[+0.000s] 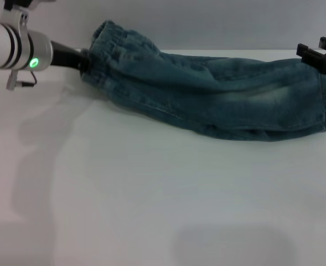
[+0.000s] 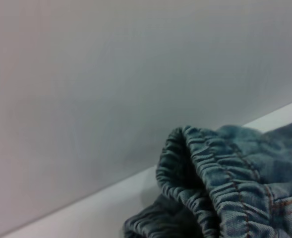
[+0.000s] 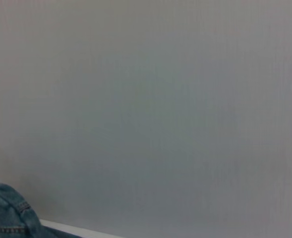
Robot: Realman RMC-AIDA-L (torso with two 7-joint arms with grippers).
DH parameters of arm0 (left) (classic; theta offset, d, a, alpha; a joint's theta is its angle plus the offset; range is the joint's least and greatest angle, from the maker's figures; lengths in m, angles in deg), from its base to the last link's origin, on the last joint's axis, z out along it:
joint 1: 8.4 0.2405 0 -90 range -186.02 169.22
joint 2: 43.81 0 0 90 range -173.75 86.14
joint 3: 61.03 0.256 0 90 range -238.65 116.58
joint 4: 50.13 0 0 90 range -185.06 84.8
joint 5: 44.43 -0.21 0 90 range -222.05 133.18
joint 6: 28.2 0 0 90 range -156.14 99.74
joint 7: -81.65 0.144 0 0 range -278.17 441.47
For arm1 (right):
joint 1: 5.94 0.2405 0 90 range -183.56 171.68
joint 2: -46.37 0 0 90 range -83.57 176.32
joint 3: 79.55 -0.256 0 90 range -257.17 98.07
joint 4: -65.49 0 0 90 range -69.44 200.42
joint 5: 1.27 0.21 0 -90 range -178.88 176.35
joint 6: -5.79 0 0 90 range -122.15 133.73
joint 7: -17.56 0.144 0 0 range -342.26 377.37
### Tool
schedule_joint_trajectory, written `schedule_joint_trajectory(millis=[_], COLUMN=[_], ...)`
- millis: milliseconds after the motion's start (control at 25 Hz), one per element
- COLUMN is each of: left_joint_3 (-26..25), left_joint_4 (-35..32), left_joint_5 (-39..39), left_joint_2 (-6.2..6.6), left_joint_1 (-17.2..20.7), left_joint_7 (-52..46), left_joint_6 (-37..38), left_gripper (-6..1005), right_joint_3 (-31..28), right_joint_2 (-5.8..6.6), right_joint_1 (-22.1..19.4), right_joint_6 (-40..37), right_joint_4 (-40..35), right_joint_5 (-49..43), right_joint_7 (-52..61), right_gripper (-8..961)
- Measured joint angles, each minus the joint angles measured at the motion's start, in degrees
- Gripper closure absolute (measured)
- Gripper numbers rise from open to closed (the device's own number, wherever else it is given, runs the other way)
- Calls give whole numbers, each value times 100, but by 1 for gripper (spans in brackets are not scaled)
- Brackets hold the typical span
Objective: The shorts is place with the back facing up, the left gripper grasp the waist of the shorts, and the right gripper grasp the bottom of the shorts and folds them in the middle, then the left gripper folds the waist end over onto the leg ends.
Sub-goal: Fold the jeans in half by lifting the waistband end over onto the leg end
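White table (image 1: 151, 210), shorts (image 1: 207, 94) stretched between left end effector (image 1: 84, 60), right end effector (image 1: 320, 58)

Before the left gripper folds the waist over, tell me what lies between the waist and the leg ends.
Nothing visible. Only the shorts' own denim runs from the waist, at the left gripper, to the leg ends by the right gripper.

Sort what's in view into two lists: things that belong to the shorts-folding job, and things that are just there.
Part of the job:
- shorts, already folded lengthwise
- waist of the shorts, lifted at the left gripper
- leg ends, by the right gripper

Just there:
- white table
- grey wall
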Motion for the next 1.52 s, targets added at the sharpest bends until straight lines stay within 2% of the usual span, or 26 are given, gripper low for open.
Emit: schedule_joint_trajectory(millis=[240, 400, 560, 880, 960, 1080, 1200, 1360, 1520], left_joint_3=[250, 765, 904, 1091, 1255, 1279, 1426, 1449, 1478], left_joint_4=[-606, -1510, -2029, -2706, -3069, -3148, -3543, -3591, -3781], left_joint_5=[187, 673, 891, 1013, 1018, 1018, 1020, 1020, 1020], left_joint_2=[-19, -22, -23, -22, -19, -18, -21, -21, -17], left_joint_1=[8, 161, 226, 260, 269, 276, 304, 305, 306], left_joint_7=[-6, -15, -43, -149, -287, -316, -421, -442, -474], left_joint_6=[415, 748, 927, 1127, 1242, 1273, 1423, 1440, 1516], left_gripper=[908, 910, 911, 910, 910, 910, 910, 911, 912], right_joint_3=[23, 54, 128, 998, 1208, 1415, 1512, 1679, 2222], right_joint_2=[-3, -5, -3, -21, -38, -52, -58, -59, -64], right_joint_1=[216, 467, 684, 1048, 1125, 1211, 1328, 1499, 1617], right_joint_6=[337, 647, 762, 1323, 1454, 1562, 1590, 1567, 1544], right_joint_4=[222, 474, 678, 1022, 1075, 1087, 1167, 1345, 1386], right_joint_5=[-6, -54, -74, -92, -90, -45, -35, -31, -27], right_joint_7=[-74, -106, -146, -149, -143, -120, -108, -43, 285], right_gripper=[351, 351, 350, 350, 350, 350, 350, 351, 351])
